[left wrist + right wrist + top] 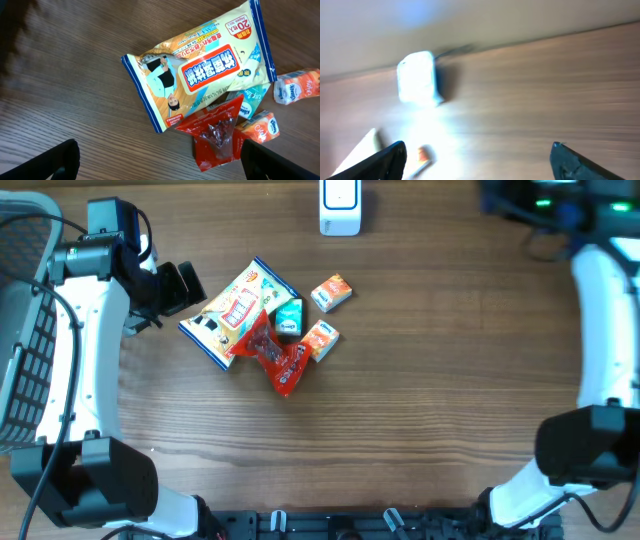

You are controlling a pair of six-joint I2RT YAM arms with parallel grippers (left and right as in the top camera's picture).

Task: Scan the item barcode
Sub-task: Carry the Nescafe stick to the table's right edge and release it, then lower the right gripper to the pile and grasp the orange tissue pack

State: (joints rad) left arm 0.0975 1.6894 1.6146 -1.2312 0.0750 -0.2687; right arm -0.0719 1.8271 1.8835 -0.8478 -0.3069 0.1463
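Left pincer [192, 286], jaws wide and empty, just left of the wipes pack [238, 313]; red pouch [280, 360] overlapping its corner; three small cartons [331, 293] alongside; scanner [340, 207] at far worktop [450, 380] edge; right pincer [477, 161] spread, holding nothing

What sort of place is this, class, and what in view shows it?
Probably a mock shop checkout: a white scanner stands on the wooden table, a wipes pack and a red snack packet lie piled, and a plastic basket sits alongside.
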